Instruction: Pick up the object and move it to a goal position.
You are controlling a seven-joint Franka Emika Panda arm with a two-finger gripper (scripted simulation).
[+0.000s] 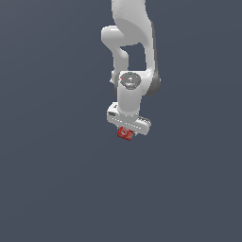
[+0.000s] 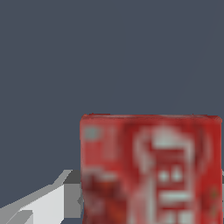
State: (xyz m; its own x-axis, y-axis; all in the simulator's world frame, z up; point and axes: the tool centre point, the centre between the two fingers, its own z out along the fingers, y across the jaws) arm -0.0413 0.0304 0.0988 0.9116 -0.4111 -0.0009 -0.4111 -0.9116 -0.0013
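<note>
In the exterior view we saw the white arm (image 1: 134, 52) reaching down from the top of the picture over a plain dark grey-blue ground (image 1: 52, 189). At its lower end sat the gripper (image 1: 127, 131), a wide white bar turned at a slant. Directly under that bar, touching it, was the red box (image 1: 125, 133), far narrower than the bar itself and showing only as a small red patch with pale marks. We could not see the fingers themselves here, since the bar and the box hid them. Nothing else lay near the box or the arm; the ground looked the same flat colour on every side, and we could not tell from this view whether the box rested on it or hung above it.

In the wrist view the red box (image 2: 151, 168) filled a large part of the picture, very close to the camera, with blurred white lettering and shapes on its face. One grey-white finger (image 2: 48, 203) lay against the edge of the box, touching it. We found no clear sight of the opposite finger, so we cannot tell for certain that the fingers were pinching the box, though it sat just where they meet. Behind the box there was only the same dark grey-blue ground (image 2: 87, 52).
</note>
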